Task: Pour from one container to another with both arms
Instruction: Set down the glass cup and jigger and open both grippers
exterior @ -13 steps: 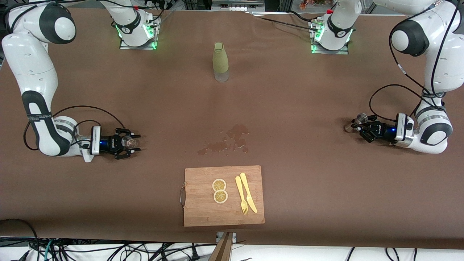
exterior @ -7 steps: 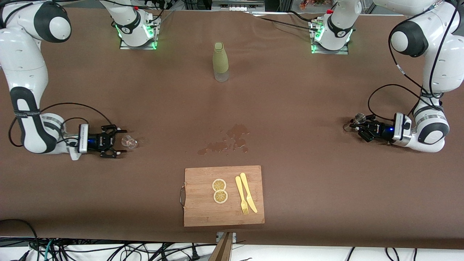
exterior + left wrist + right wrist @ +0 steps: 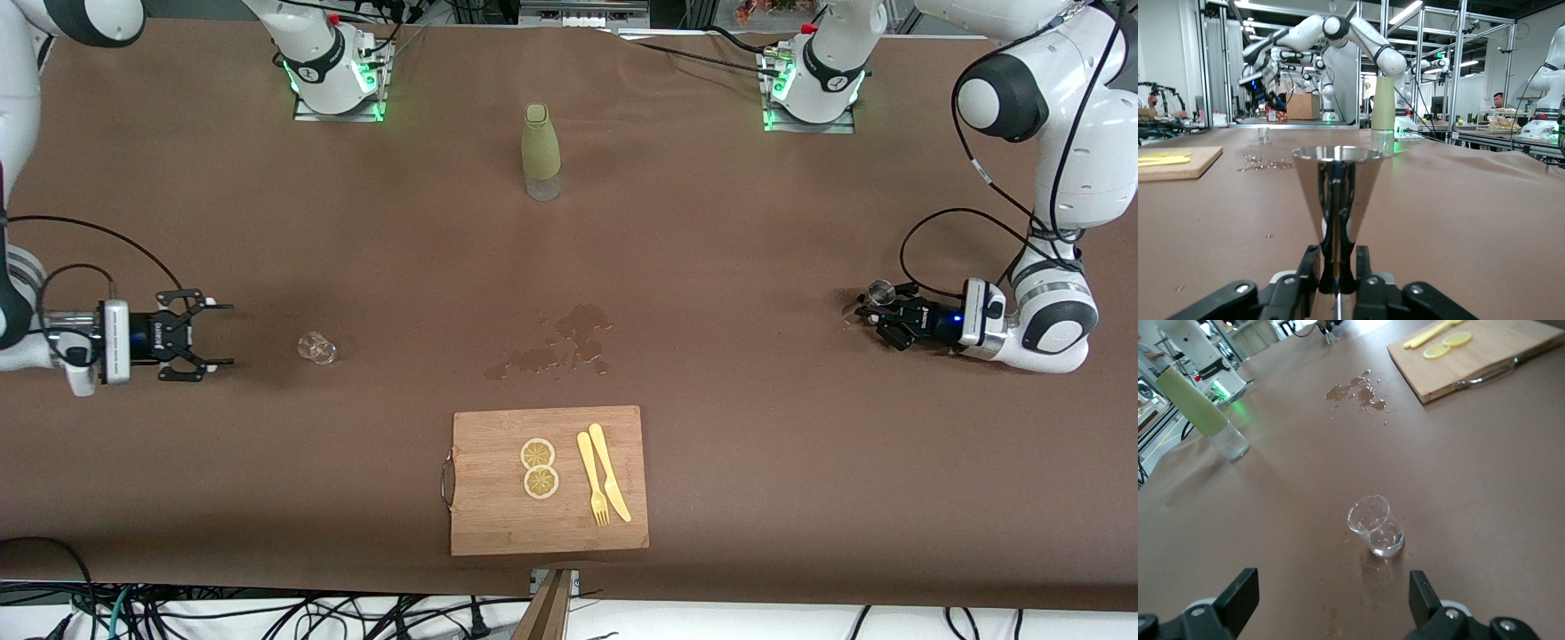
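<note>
From the front, my right gripper (image 3: 209, 334) is spread wide at the right arm's table end, with bare brown cloth between it and the small clear glass (image 3: 316, 348). My left gripper (image 3: 876, 311) is pinched narrow on a shiny metal jigger (image 3: 880, 292) at the left arm's end. A wet spill (image 3: 560, 342) lies between a wooden cutting board (image 3: 498, 516) and a green bottle (image 3: 540, 151).

In my left wrist view, the jigger (image 3: 1337, 200) is a smooth cone between my fingers (image 3: 1306, 275).

In my right wrist view, the round glass (image 3: 1376, 527) stands upright, apart from my fingers (image 3: 1238, 595).
</note>
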You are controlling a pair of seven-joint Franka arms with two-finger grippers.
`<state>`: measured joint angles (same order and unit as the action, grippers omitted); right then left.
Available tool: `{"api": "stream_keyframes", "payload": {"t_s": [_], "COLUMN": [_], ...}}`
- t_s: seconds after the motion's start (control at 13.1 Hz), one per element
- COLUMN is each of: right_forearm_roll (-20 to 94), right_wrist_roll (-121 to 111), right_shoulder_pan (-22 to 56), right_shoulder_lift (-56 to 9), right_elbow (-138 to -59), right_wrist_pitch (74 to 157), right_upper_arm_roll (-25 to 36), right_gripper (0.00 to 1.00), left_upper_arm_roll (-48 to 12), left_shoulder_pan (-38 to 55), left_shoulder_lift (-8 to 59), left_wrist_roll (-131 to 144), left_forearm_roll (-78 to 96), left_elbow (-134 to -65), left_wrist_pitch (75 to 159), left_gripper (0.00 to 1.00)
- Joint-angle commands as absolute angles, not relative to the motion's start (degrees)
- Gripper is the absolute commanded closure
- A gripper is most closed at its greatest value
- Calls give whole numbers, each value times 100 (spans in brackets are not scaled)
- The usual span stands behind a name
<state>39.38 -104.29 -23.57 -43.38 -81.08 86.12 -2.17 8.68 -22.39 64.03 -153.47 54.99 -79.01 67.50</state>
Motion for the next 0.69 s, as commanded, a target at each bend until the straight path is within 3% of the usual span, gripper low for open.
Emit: {"api": "stream_keyframes", "payload": {"t_s": [0.0,0.23,0.61], "right_forearm_roll": [3517,2841,1593], "right_wrist_roll": [-8954,-7721,-4603], "right_shoulder_pan": [-2320,-2084,-1259], "right_shoulder_lift": [-3799,-3201,-1804], "right_elbow": [-8235,-8235,-8506], "right_wrist_pitch": [8333,8332,8437], "right_upper_arm_roll": [-220,-229,-194], "right_gripper": [0,0,0], "left_upper_arm_roll": [905,1028,1178], "left_shoulder_pan": [-2180,-2092,-1715], "left_shoulder_lift": [6293,6005,4854], "left_wrist_roll": [-14420,-12233,-8296], "left_forearm_roll": [5282,5029,3993], "left_elbow": [-7499,-7146,-6979], "left_wrist_pitch": [6916,6917,7066], "left_gripper": [0,0,0]}}
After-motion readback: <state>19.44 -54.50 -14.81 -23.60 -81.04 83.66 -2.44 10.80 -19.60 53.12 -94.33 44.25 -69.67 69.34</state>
